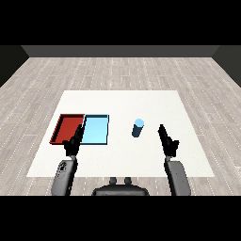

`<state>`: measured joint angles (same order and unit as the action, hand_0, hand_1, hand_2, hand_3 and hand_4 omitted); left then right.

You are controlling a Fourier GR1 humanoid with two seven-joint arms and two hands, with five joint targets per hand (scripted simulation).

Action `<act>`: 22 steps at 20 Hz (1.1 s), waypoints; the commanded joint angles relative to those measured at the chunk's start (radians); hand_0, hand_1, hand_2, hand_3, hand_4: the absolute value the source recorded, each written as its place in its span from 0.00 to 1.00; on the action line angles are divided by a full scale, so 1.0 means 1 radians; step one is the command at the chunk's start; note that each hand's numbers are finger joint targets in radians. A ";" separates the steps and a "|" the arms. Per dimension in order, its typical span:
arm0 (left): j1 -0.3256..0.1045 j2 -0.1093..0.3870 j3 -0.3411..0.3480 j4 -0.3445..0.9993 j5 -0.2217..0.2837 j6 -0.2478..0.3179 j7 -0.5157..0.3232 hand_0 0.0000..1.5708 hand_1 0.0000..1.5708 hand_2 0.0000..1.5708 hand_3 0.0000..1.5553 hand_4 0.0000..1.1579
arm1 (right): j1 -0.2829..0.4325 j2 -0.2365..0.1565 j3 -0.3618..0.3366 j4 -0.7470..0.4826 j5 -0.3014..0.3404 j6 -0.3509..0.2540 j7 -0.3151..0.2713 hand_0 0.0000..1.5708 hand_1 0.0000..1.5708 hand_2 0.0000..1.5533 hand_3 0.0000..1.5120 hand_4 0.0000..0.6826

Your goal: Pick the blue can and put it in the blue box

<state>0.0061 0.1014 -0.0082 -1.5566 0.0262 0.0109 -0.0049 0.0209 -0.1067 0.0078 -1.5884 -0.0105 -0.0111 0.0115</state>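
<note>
The blue can (138, 128) stands upright on the white table (122, 103), right of centre. To its left lies the light blue tray (96, 130), with nothing in it. My right hand (168, 140) hovers to the right of the can, fingers straight and pointing forward, a gap between it and the can. My left hand (74, 141) is open too, its fingers stretched over the near edges of the two trays where they meet.
A red tray (67, 128) lies directly left of the light blue one, also holding nothing. A grey wooden floor surrounds the table on all sides.
</note>
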 commanded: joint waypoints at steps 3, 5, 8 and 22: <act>-0.019 0.005 0.021 -0.015 -0.005 -0.011 0.007 0.00 0.00 0.00 0.00 0.00 | -0.176 -0.036 -0.088 0.149 -0.025 0.034 -0.011 0.00 0.00 0.00 0.00 0.00; -0.031 0.014 0.029 -0.026 -0.003 -0.013 0.011 0.00 0.00 0.00 0.00 0.00 | -0.284 -0.068 -0.132 0.254 -0.042 0.052 -0.029 0.00 0.00 0.00 0.00 0.00; -0.056 -0.031 0.035 -0.116 0.054 -0.043 -0.242 0.00 0.00 0.00 0.00 0.00 | -0.288 -0.029 -0.143 0.141 -0.190 0.155 -0.119 0.00 0.00 0.00 0.00 0.00; -0.052 -0.006 0.095 -0.055 0.117 -0.145 -0.362 0.00 0.00 0.00 0.00 0.00 | -0.372 -0.077 -0.205 0.398 -0.215 0.248 -0.310 0.00 0.00 0.00 0.00 0.00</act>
<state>-0.0352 0.0850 0.0619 -1.6445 0.1144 -0.0993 -0.3417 -0.3311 -0.1741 -0.1821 -1.2215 -0.2103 0.2264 -0.2819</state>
